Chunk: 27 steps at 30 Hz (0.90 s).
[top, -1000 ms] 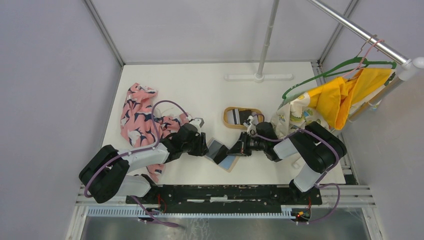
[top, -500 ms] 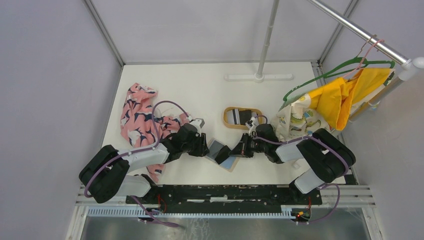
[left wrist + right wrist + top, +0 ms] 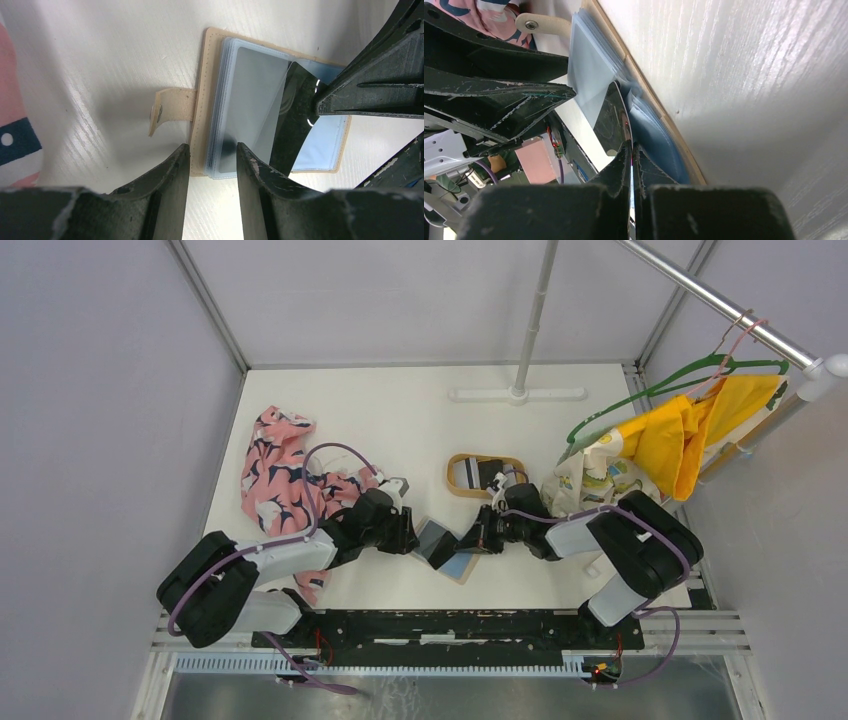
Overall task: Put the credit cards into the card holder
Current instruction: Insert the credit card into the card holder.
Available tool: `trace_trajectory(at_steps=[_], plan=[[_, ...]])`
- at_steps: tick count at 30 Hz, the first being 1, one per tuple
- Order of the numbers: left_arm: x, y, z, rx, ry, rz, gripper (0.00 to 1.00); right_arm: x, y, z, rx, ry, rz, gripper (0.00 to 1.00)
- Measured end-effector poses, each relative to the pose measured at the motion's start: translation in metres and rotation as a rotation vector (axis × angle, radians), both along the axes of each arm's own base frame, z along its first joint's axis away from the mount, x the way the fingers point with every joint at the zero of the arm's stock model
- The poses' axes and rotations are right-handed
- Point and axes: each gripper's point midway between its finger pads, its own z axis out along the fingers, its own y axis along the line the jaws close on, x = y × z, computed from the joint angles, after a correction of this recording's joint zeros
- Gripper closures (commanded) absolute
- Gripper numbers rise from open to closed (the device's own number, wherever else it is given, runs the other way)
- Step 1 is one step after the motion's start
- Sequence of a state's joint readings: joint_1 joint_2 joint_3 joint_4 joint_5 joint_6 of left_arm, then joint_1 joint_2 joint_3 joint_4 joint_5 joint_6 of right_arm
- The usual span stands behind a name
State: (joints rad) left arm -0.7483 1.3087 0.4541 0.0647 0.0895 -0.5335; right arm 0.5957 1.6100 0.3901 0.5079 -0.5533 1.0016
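The card holder (image 3: 200,100) lies open on the table, tan with a strap tab and clear grey-blue sleeves, and it also shows from above (image 3: 457,565). My left gripper (image 3: 212,147) (image 3: 412,535) is open and straddles its near corner, with one finger (image 3: 250,170) over the sleeves. My right gripper (image 3: 630,147) (image 3: 468,538) is shut on a dark credit card (image 3: 614,117) (image 3: 295,120), whose far edge is tilted against the sleeves at the fold. More credit cards (image 3: 482,475) lie in the oval tray.
The wooden-rimmed oval tray (image 3: 449,476) sits just behind the wallet. A pink patterned garment (image 3: 280,475) lies to the left under my left arm. A patterned cloth (image 3: 590,480) and a yellow garment (image 3: 690,430) on a hanger are at the right. A pole base (image 3: 517,394) stands at the back.
The right arm's elbow has shifted a little and its wrist has nudged slightly back, with the dark card kept at the wallet. The left arm has not moved.
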Motion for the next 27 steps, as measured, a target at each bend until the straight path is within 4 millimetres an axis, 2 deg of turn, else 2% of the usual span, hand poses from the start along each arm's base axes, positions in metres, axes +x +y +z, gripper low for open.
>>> trace_trajectory(at_steps=[25,27], plan=[[-0.0001,-0.0012,0.0001,0.006,-0.020,-0.026,0.54,0.0078,0.0043,0.0000,-0.088,0.039,0.065,1.00],[-0.0004,-0.0014,0.0001,0.006,-0.020,-0.030,0.53,0.0087,0.0046,0.0001,-0.096,0.037,0.073,0.97]])
